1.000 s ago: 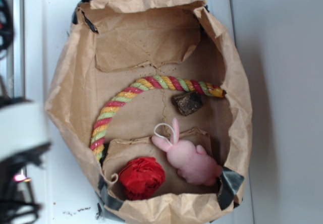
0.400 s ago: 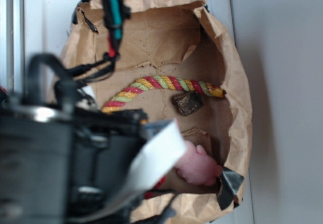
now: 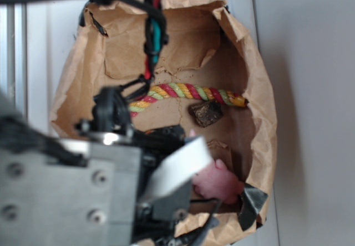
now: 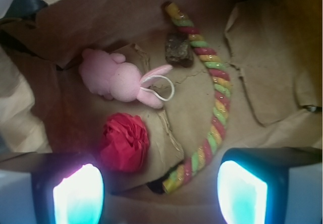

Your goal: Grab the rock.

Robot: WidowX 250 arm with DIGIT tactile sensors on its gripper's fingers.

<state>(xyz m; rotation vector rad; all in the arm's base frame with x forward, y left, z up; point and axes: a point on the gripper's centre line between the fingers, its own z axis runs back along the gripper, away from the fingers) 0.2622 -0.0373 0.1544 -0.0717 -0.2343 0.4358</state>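
The rock (image 3: pixel 206 113) (image 4: pixel 178 51) is a small dark brown rough lump lying on the floor of a brown paper bag (image 3: pixel 258 85), just below the striped rope (image 3: pixel 188 92) (image 4: pixel 217 105). My gripper (image 4: pixel 160 192) hangs above the bag, open, with nothing between its glowing pads (image 4: pixel 78 196). The rock lies far ahead of the jaws in the wrist view. In the exterior view the arm (image 3: pixel 89 185) fills the lower left and hides the gripper's tips.
A pink plush bunny (image 3: pixel 219 183) (image 4: pixel 117 78) lies near the rock. A red wrinkly ball (image 4: pixel 123 142) sits beside it, hidden by the arm in the exterior view. The bag's paper walls rise all round, with black tape (image 3: pixel 252 204) at the corners.
The arm has swung in from the left over the bag and moved further right, covering the red ball and part of the bunny. The rock has not moved.
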